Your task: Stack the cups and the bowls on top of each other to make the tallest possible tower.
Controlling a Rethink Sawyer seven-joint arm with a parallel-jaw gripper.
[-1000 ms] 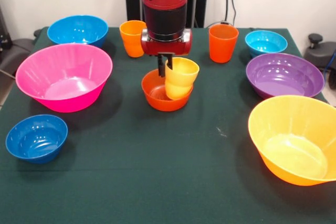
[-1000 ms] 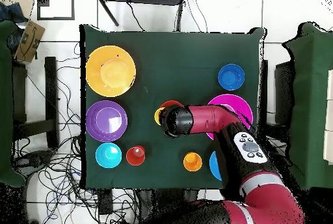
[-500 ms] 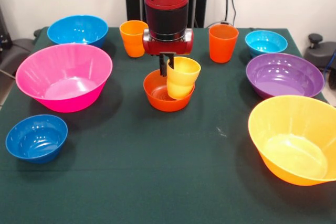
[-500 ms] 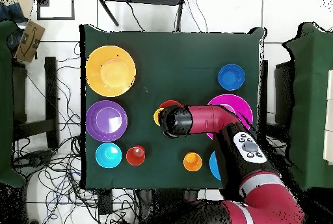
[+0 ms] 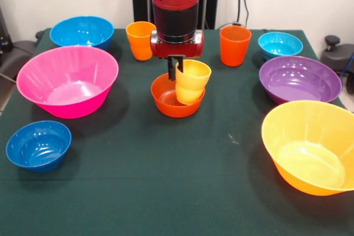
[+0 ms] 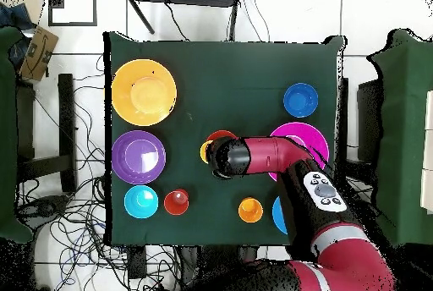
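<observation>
Gripper (image 5: 176, 68) pinching yellow cup (image 5: 191, 82) by its rim, tilting inside red bowl (image 5: 176, 96) mid-table; orange cup (image 5: 140, 40) just behind; purple bowl (image 5: 298, 78) and pink bowl (image 5: 67, 79) sitting well apart.

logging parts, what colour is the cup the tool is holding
Yellow; clearest in the front view.

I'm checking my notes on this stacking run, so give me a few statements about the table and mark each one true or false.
1. The gripper holds the yellow plastic cup by its rim. True.
2. The yellow cup stands upright on the bare table. False: it hangs tilted over the small orange-red plastic bowl.
3. The large pink plastic bowl holds a cup. False: it is empty.
4. The light orange plastic cup and the darker red-orange plastic cup stand unstacked. True.
</observation>
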